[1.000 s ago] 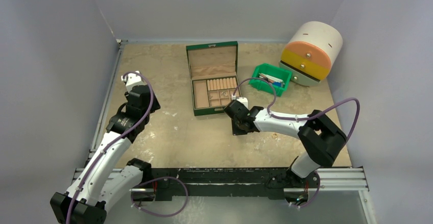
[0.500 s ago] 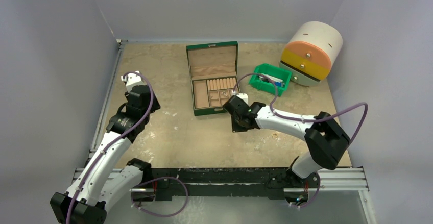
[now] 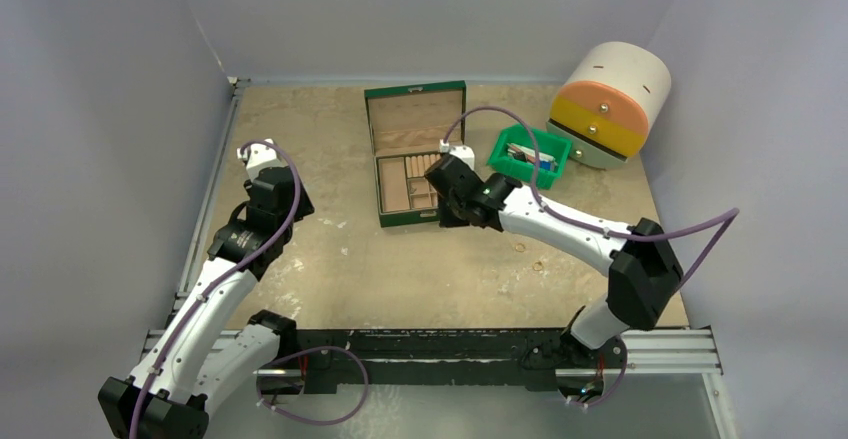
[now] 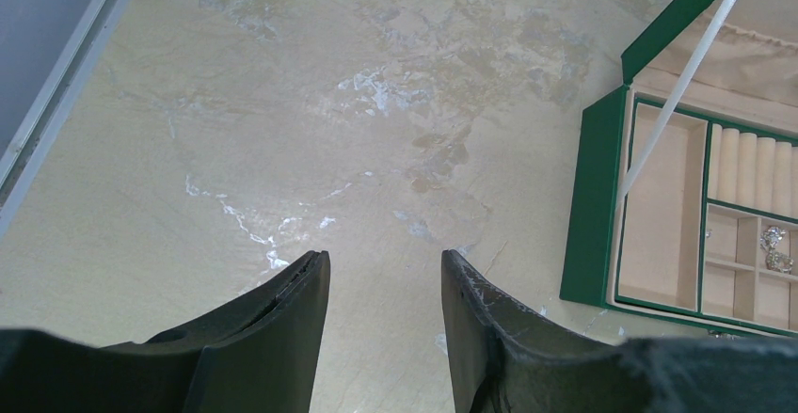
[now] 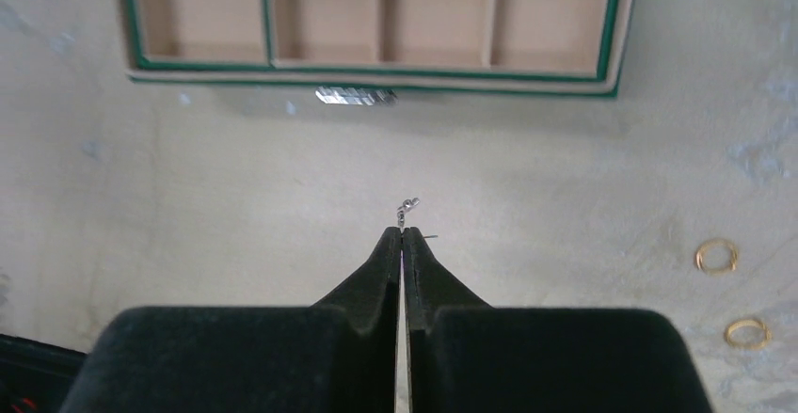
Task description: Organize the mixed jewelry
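One tiny silvery trinket, thin and glinting, sticks out from the tips of the right claw, pinched tight on it; left claw half-open, holding nothing.

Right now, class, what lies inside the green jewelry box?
Tan ring rolls, a bare long compartment and, in a smaller one, silvery pieces. The right arm hides the right-hand compartments from above.

The right end effector has its two dark fingers pressed flat together, pinching a small silvery trinket that pokes out past the tips. It hangs over bare desk, short of the green box and its tan compartments. Two gold rings lie on the desk, well apart from the box's front wall
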You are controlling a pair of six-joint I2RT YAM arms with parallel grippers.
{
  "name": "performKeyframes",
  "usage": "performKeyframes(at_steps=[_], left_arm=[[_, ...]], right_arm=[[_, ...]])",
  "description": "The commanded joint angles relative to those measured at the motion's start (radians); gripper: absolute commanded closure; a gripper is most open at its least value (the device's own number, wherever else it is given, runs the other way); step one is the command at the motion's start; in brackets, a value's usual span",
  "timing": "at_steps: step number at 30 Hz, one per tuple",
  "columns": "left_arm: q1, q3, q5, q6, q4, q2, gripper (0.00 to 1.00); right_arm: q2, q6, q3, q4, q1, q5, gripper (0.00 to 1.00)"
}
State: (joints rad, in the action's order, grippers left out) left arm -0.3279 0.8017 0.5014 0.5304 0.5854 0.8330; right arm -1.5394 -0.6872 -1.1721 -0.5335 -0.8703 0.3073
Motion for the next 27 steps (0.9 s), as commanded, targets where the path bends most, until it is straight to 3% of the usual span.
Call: performKeyframes(at_steps=[1,13,27], left_arm=[[-0.003,0.026,0.006,-0.012,-0.03,-0.013,0.54],[-0.003,0.026,0.015,-0.012,-0.027,-0.014,0.54],[-0.003,0.027,0.012,-0.013,-0.03,-0.005,0.54]], right_arm=[[-0.07,0.082,-0.161,0.008,-0.004,0.058,0.98],[-0.316,0.191,-0.428,0.075,0.042,0.034,0.97],[-0.46,0.182,-0.505,0.118,0.106,-0.049,0.94]])
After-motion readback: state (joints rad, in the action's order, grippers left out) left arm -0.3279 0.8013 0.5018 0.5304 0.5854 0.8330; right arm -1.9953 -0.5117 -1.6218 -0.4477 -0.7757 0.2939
